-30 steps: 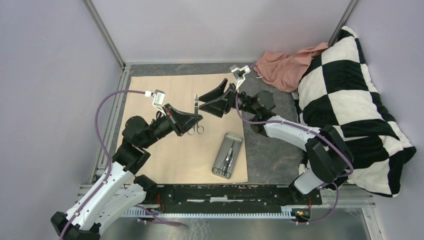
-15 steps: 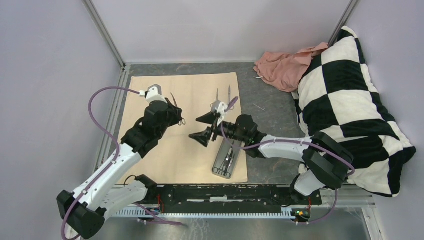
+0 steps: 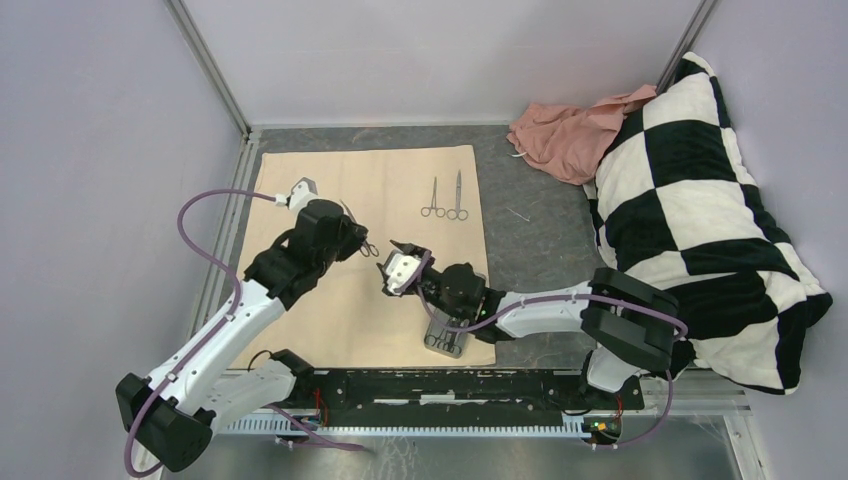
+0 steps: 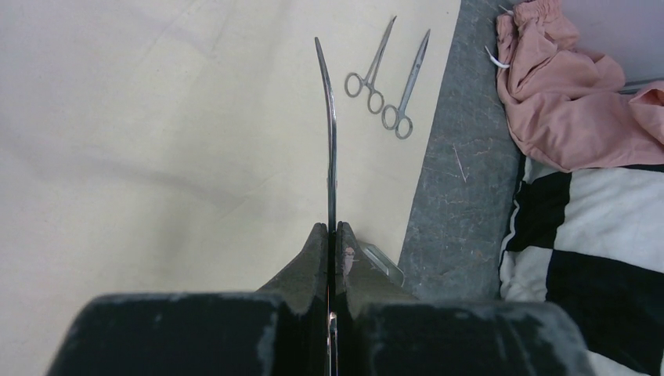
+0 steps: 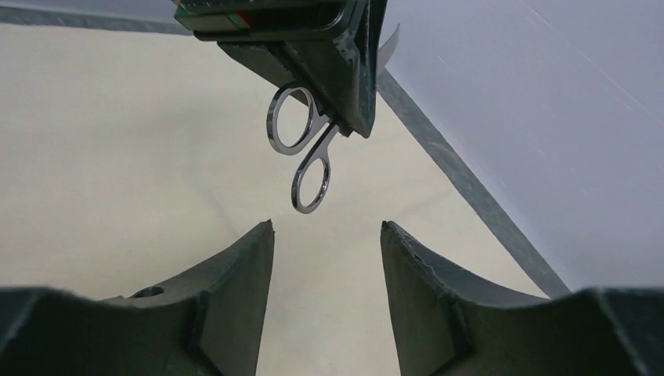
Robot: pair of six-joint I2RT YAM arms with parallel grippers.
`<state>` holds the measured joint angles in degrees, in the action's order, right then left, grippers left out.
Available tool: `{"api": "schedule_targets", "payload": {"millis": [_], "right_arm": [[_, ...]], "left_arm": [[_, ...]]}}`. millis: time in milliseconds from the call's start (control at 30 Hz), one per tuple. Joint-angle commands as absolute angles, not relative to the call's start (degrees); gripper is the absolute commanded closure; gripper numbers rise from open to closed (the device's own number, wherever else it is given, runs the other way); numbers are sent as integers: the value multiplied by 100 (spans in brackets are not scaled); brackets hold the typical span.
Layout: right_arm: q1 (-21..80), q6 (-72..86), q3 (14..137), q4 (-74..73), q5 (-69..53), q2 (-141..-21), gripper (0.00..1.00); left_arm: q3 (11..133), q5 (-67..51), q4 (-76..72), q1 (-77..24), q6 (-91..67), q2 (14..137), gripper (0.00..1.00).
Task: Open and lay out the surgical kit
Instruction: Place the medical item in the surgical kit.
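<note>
Beige cloth wrap (image 3: 385, 180) spreads wide beneath left hand (image 4: 330, 232) clamping curved scissors (image 4: 331, 141).

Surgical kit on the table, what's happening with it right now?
The left gripper is shut on curved scissors, holding them above the spread beige cloth. The right gripper is open and empty, facing the scissors' ring handles. Two slim instruments lie side by side at the cloth's far right, and the steel tray with more instruments sits at its near right edge.
</note>
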<state>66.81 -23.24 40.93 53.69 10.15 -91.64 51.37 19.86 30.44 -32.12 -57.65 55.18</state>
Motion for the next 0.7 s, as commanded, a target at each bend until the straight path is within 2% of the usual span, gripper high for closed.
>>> {"api": "schedule_targets", "payload": {"millis": [0, 133, 533, 667], "right_arm": [[6933, -2991, 4634, 5739, 2217, -9622, 43], [7020, -2974, 4951, 5824, 2770, -9947, 52], [7051, -2832, 5260, 5997, 2408, -10288, 68], [7139, -2812, 5294, 6138, 2263, -10342, 66]], "left_arm": [[5273, 1970, 3218, -3192, -6426, 5355, 98], [5278, 1988, 3285, -3190, -6506, 5313, 98], [5323, 2008, 3356, -3191, -6587, 5433, 98], [5328, 1997, 3380, -3187, -6644, 5520, 98]]}}
